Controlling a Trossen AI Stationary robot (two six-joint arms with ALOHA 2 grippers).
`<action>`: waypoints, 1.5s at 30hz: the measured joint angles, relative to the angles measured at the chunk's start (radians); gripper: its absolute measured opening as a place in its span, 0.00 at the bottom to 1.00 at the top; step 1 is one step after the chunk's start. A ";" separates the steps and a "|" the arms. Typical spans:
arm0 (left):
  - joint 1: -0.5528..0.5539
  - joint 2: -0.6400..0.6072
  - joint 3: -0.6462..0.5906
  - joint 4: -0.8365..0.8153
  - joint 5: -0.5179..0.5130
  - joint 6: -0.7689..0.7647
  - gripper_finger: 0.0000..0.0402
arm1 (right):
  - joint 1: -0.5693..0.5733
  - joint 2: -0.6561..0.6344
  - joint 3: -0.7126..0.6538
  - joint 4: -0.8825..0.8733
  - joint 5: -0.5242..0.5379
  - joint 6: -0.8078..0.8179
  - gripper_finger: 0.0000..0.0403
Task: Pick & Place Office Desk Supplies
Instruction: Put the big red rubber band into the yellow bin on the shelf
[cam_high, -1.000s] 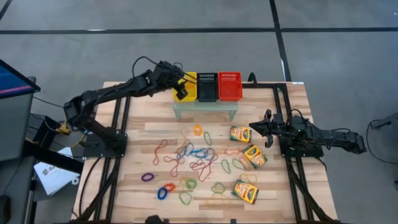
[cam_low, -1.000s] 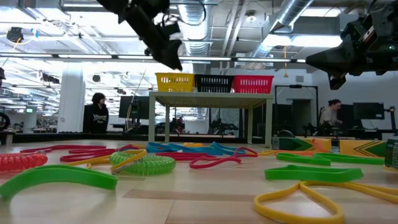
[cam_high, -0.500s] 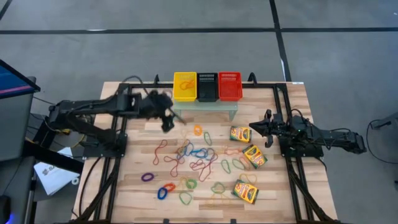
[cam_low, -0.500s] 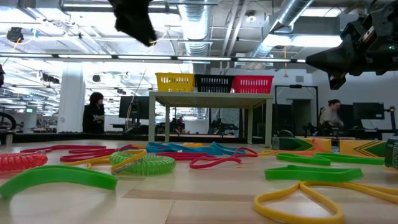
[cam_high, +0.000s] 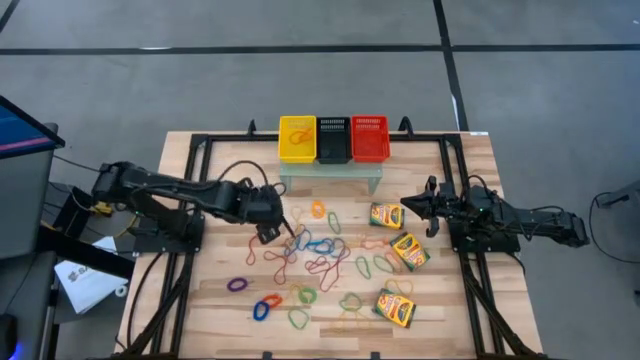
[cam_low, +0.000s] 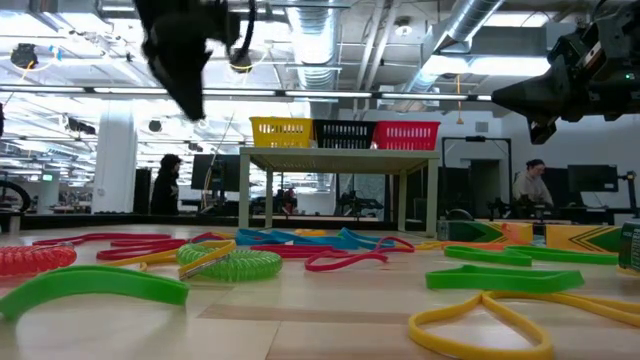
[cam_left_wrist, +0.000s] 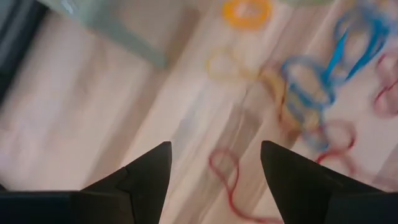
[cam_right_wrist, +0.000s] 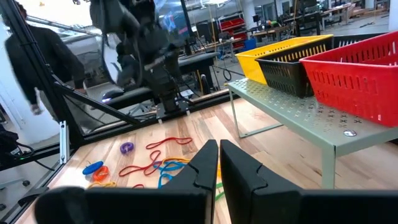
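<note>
The left gripper (cam_high: 268, 232) hangs over the far-left edge of the rubber bands (cam_high: 310, 255) scattered across the middle of the table (cam_high: 220, 300), its jaws spread wide with nothing between them; the wrist view is smeared, so I think a red loop (cam_left_wrist: 227, 180) lies just beneath. Three crayon boxes (cam_high: 408, 250) lie to the right of the bands. The right gripper (cam_high: 408, 207) waits above the table's right side, jaws pressed together, empty.
</note>
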 joint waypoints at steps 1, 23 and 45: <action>0.008 0.000 -0.031 0.004 0.019 -0.001 0.60 | 0.000 0.000 0.000 0.000 0.000 0.000 0.04; 0.185 -0.101 -0.545 0.462 0.247 -0.041 0.60 | 0.000 0.000 0.000 0.000 0.000 0.000 0.04; 0.155 0.024 -0.556 0.536 0.260 -0.074 0.47 | 0.000 0.000 0.000 -0.010 0.000 0.000 0.04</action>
